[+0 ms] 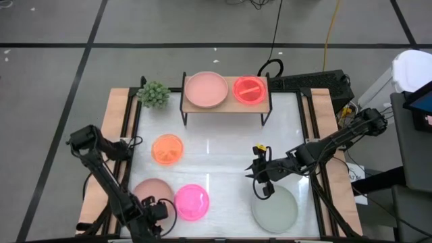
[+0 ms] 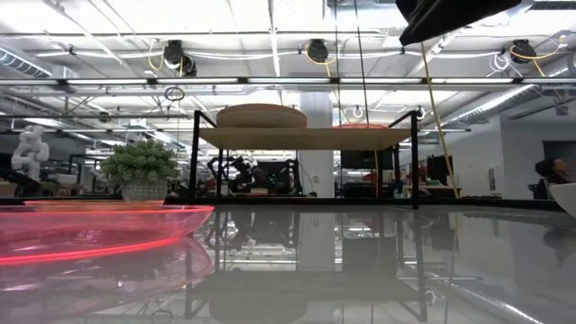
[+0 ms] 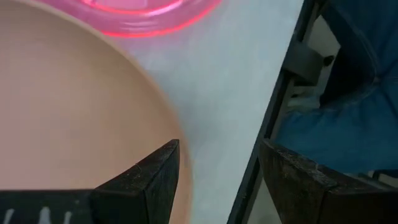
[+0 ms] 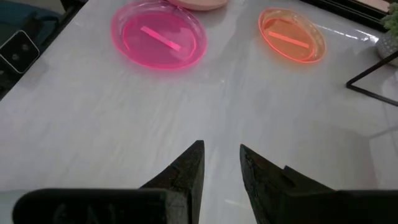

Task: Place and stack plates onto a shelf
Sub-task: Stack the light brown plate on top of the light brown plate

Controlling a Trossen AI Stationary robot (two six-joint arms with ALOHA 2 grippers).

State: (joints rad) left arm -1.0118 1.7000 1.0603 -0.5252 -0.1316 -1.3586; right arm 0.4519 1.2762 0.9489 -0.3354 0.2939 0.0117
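On the light-wood shelf (image 1: 226, 104) lie a matte pink plate (image 1: 206, 90) and a red-orange translucent plate (image 1: 250, 90). The white table carries an orange translucent plate (image 1: 167, 149), a dusty pink plate (image 1: 152, 191), a magenta plate (image 1: 192, 202) and a pale grey-green plate (image 1: 275, 209). My left gripper (image 3: 217, 149) is open at the table's near left. One finger (image 3: 155, 180) hangs over the dusty pink plate's near rim (image 3: 177, 155), the other beyond the table's edge. My right gripper (image 4: 221, 149) hovers mid-right above bare table, slightly open and with nothing in it.
A small potted plant (image 1: 154, 94) stands at the table's far left, beside the shelf. Black rails (image 1: 128, 155) run along both sides of the table. In the low view the magenta plate (image 2: 90, 234) fills the near left. Bare table lies between the shelf and the near plates.
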